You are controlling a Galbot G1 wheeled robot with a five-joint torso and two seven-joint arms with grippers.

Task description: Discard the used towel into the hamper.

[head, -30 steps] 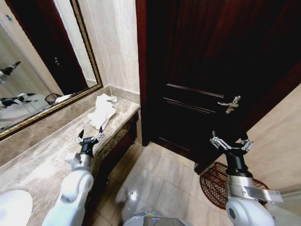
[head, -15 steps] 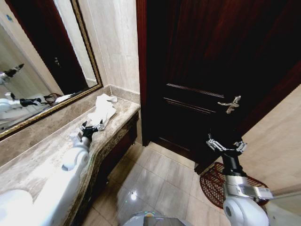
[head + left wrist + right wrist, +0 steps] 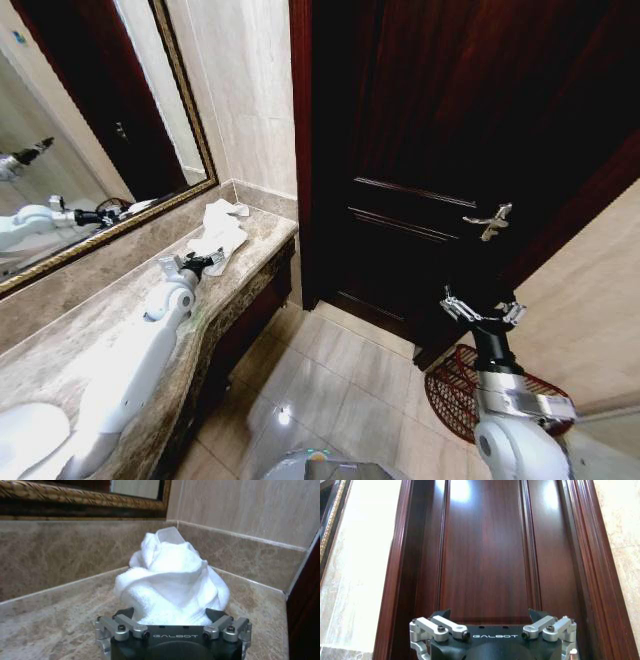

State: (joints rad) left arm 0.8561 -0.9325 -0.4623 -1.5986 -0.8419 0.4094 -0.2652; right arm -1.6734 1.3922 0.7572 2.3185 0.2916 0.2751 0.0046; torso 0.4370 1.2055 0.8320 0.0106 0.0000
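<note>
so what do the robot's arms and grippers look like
Both arms have glossy white shells with a black wrist section. The left gripper and right gripper have a black body marked GALBOT in white, with silver metal jaws held by dark bolts.

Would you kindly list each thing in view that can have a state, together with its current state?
Towel: crumpled in a heap on the counter, not yet gripped.
Left hand: open, right at the towel's near edge.
Right hand: open, empty, held above the floor before the door.
Door: closed.
Hamper: on the floor by the door, no towel in it.
</note>
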